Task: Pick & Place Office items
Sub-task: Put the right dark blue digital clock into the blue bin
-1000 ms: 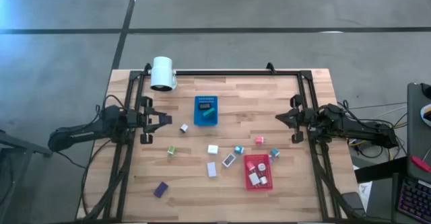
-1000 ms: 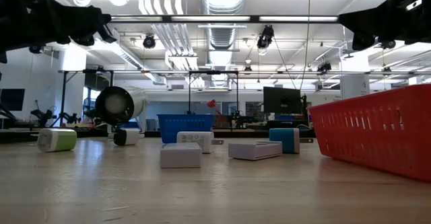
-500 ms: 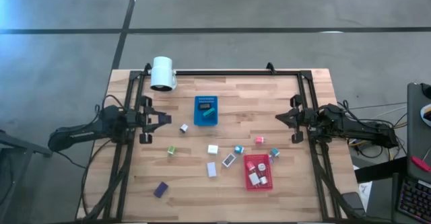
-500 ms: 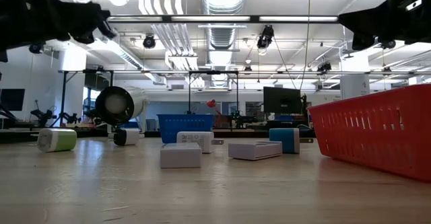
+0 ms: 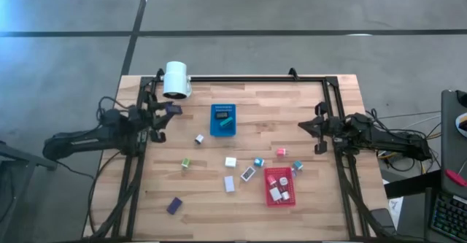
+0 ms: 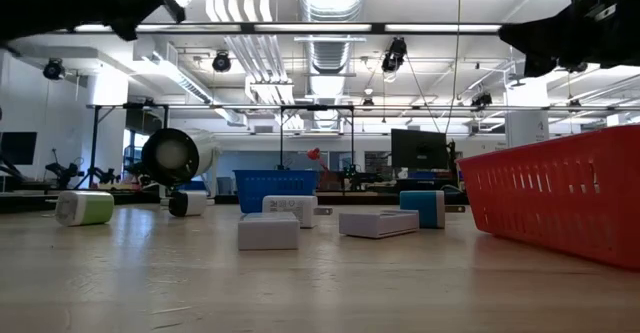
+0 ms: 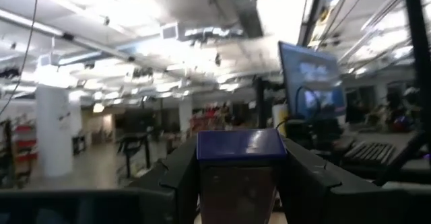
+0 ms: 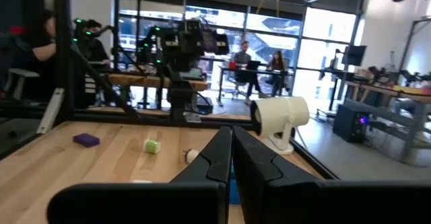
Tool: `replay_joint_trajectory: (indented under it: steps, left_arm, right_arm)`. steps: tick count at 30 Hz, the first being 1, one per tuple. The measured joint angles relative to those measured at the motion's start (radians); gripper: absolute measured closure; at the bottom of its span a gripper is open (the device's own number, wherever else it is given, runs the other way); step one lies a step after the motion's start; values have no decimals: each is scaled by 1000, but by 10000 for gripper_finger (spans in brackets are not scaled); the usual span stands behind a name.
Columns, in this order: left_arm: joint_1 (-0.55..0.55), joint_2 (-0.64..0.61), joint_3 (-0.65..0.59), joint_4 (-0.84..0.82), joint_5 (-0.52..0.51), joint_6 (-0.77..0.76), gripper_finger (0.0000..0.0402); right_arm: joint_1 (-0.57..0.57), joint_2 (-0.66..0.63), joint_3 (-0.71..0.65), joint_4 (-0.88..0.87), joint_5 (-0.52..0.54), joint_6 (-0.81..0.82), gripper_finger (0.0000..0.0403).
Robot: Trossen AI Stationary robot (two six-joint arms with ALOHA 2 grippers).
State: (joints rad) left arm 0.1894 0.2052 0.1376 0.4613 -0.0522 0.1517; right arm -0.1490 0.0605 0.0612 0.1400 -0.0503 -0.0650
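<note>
Gripping blue block (image 7: pixel 241 145), left claw (image 7: pixel 239 183) aloft.

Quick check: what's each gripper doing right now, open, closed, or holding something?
Left gripper: closed on a small blue block, raised above the table.
Right gripper: closed, holding nothing, at the table's right edge.

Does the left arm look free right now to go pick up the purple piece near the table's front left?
Probably not yet. The left gripper is shut on a blue block, so its jaws are occupied. The purple piece itself lies alone on bare wood, with nothing around it.
</note>
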Motion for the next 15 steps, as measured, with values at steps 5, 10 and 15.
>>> replay_joint_trajectory:
  steps: [5, 10, 15]
  left_arm:
    - [0, 258, 157, -42, -46, 7, 247]
    - [4, 547, 340, -171, -49, 7, 247]
    - [25, 803, 491, -264, -49, 11, 247]
  right_arm:
    - [0, 0, -11, 7, 27, -21, 394]
    - [0, 0, -11, 7, 27, -22, 394]
    - [0, 0, -11, 7, 27, -21, 394]
